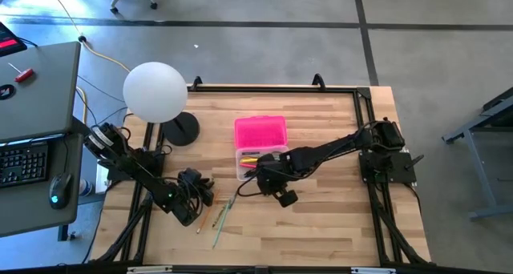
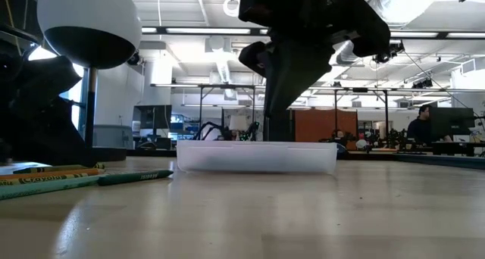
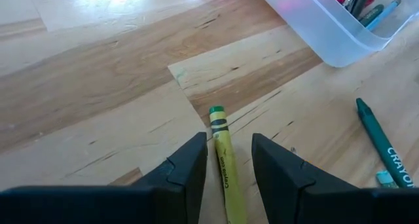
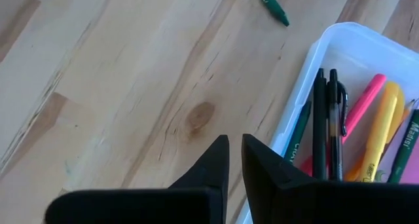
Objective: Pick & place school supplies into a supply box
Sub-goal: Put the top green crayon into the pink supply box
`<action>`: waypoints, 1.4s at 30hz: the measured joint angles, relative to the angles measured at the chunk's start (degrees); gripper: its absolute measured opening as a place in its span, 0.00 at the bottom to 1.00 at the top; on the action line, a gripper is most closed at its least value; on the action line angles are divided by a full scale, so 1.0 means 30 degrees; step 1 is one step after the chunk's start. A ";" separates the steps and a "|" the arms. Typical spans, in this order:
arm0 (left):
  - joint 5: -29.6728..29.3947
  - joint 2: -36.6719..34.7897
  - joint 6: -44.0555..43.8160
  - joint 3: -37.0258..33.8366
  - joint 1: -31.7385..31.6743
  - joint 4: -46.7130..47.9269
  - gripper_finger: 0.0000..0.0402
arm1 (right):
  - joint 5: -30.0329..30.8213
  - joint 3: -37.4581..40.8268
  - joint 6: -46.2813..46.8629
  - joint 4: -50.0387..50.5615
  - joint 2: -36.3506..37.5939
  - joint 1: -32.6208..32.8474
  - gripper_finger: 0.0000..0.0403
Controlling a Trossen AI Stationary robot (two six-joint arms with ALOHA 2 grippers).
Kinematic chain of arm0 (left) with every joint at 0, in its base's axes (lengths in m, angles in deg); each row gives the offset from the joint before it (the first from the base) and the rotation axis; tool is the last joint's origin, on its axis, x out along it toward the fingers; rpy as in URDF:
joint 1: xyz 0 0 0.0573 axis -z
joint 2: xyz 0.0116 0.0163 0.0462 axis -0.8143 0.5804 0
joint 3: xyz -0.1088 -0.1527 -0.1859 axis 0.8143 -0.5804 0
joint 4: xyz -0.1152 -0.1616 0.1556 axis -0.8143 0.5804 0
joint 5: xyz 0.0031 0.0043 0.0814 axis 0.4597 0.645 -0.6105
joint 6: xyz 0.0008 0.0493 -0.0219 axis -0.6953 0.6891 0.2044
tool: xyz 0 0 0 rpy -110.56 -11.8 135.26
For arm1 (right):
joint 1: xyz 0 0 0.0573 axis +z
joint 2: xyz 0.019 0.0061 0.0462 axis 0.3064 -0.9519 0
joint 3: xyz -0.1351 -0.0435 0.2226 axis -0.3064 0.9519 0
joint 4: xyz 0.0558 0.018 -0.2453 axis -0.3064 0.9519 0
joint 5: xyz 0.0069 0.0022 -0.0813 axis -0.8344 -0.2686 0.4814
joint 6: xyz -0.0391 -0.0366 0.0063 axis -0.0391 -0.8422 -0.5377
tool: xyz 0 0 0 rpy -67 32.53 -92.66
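The supply box (image 1: 255, 163) is clear plastic, and its pink lid (image 1: 260, 132) lies open behind it. Inside it lie black pens (image 4: 327, 126), a pink marker (image 4: 363, 106) and a yellow marker (image 4: 383, 132). My right gripper (image 4: 236, 149) hovers shut and empty at the box's near-left corner (image 1: 255, 176). My left gripper (image 3: 229, 152) is low at the table's near left (image 1: 199, 200). It is open, with one finger on either side of a yellow crayon (image 3: 224, 155) that lies flat on the wood. A green crayon (image 3: 376, 135) lies beside it.
More crayons and pencils (image 1: 220, 218) lie loose on the wood near the left gripper, and they also show in the low view (image 2: 76, 179). A white globe lamp (image 1: 155, 91) stands on a dark base (image 1: 183, 130) at the far left. A black frame rail (image 1: 272, 88) edges the table.
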State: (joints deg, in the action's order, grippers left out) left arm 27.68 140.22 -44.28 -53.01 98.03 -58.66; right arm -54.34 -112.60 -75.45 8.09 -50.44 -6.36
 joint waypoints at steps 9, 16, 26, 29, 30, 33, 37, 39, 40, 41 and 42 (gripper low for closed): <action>0.0009 0.0007 0.0968 -0.0007 0.0007 -0.0051 0.39 | 0.0002 0.0000 -0.0208 -0.0012 0.0000 0.0000 0.05; 0.0012 0.0022 0.2578 -0.0022 0.0015 -0.0201 0.39 | 0.0000 0.0000 -0.0274 -0.1328 0.0000 0.0007 0.05; -0.1151 0.1438 0.2923 0.0015 0.0054 -0.0656 0.39 | -0.0080 0.0000 -0.0164 -0.1988 0.0000 0.0177 0.04; -0.2552 0.2609 0.2536 0.0030 0.0225 -0.1606 0.39 | -0.0080 0.0000 -0.0157 -0.1968 0.0000 0.0463 0.04; -0.3120 0.2986 0.2493 0.0036 0.0320 -0.1994 0.39 | -0.0086 0.0049 -0.0159 -0.2052 0.0000 0.0585 0.04; -0.3833 0.3596 0.2363 0.0009 0.0707 -0.2543 0.39 | -0.0252 0.0891 -0.0586 -0.2882 0.0015 0.0950 0.04; -0.4153 0.3898 0.1145 -0.0006 0.1386 -0.2296 0.39 | -0.1412 0.2565 -0.1616 -0.3559 0.0015 0.1220 0.04; -0.4290 0.4065 0.0996 0.0000 0.1693 -0.2137 0.36 | -0.1888 0.3411 -0.1822 -0.3448 0.0007 0.1246 0.04; -0.4362 0.4116 0.0907 -0.0007 0.1778 -0.2047 0.34 | -0.1947 0.3744 -0.1819 -0.3441 0.0007 0.1246 0.04; -0.4329 0.4116 0.0873 -0.0007 0.1808 -0.2008 0.31 | -0.1895 0.3990 -0.1793 -0.3551 0.0007 0.1236 0.04; -0.4312 0.4116 0.0833 -0.0007 0.1807 -0.1957 0.28 | -0.1781 0.4201 -0.1746 -0.3615 0.0007 0.1231 0.04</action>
State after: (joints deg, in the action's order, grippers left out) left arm 14.75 152.57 -41.78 -53.04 103.45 -64.53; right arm -59.68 -99.99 -80.69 -2.76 -50.42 -2.66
